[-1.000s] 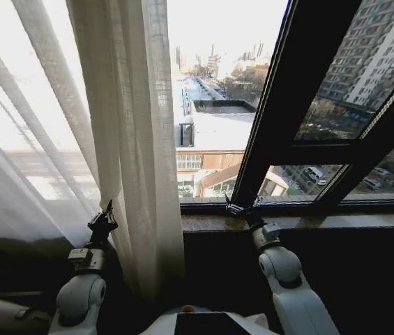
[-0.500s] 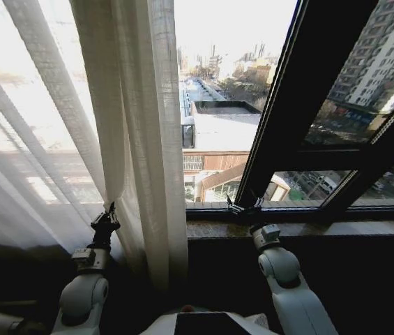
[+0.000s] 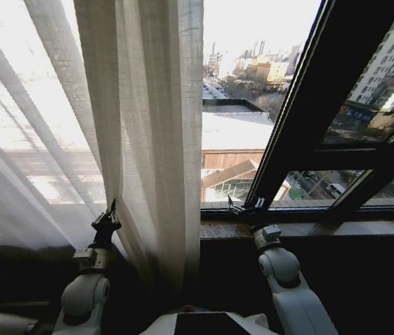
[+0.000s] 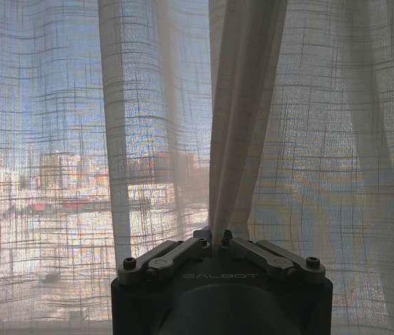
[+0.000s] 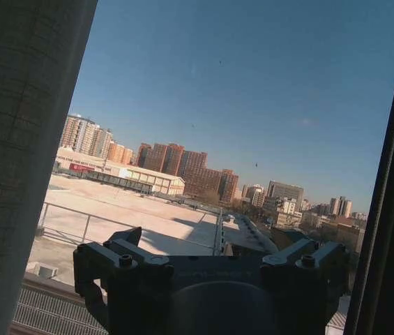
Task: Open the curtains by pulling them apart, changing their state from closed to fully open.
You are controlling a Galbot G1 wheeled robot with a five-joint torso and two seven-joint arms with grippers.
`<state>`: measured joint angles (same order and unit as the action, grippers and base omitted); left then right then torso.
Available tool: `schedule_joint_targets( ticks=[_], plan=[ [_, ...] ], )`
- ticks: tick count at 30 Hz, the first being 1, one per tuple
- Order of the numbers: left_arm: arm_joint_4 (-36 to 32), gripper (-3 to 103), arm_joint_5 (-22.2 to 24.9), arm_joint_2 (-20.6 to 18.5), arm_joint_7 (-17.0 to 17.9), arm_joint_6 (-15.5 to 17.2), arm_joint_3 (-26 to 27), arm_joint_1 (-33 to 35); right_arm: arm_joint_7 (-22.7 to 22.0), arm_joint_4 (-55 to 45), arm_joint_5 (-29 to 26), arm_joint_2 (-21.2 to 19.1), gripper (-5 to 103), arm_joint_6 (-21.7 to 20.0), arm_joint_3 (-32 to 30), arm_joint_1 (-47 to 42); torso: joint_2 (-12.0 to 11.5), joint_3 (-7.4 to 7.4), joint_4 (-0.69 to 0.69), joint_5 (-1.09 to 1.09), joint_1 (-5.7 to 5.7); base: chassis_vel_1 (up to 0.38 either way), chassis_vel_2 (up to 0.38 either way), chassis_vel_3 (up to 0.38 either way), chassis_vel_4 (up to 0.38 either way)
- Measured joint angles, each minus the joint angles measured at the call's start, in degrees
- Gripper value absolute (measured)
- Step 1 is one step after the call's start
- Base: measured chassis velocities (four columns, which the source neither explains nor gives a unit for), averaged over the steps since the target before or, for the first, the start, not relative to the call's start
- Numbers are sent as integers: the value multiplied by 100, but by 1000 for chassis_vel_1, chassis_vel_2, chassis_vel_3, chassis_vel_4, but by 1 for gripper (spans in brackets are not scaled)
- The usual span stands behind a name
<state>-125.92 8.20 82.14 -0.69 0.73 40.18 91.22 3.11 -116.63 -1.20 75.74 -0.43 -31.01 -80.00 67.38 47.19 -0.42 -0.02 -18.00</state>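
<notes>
From the head camera I see the curtains [image 3: 141, 139] bunched across the left half of the frame, their gathered edge hanging down just left of centre, with bare glass and city rooftops to the right of it. My left gripper [image 3: 106, 222] sits low at lower left, pointing up into the fabric. On the left wrist camera the left gripper's [image 4: 219, 237] fingers are drawn tight together at bottom centre, and a narrow pleat of the curtains [image 4: 235, 132] rises straight out from between them, so I read it as pinching that fold.

My right gripper [image 3: 244, 208] is at lower centre-right of the head view, up at the stone window sill [image 3: 336, 227] beside the dark window frame [image 3: 301, 112], well apart from the fabric. On the right wrist camera its fingers [image 5: 106, 255] are spread wide and grip nothing; a curtain edge [image 5: 22, 139] fills the left side of that frame. Whether the fingertips touch the sill I cannot quite tell from here.
</notes>
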Motion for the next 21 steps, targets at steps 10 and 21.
schedule_joint_targets(
  ticks=[10, 21],
  plan=[
    [-63, 0, 354, 63, 350, 325, 832, -411, 11, 53, -4, -9, 100, 20, -5, -63, -1, 1, -3, 4, 2, 11, 10, -8, -11],
    [196, 0, 1067, -147, 1386, 937, 2755, -995, 17, 98, -10, -22, 100, 26, 0, -54, 0, 0, -2, 0, 1, -5, 0, 5, 2]
  ],
)
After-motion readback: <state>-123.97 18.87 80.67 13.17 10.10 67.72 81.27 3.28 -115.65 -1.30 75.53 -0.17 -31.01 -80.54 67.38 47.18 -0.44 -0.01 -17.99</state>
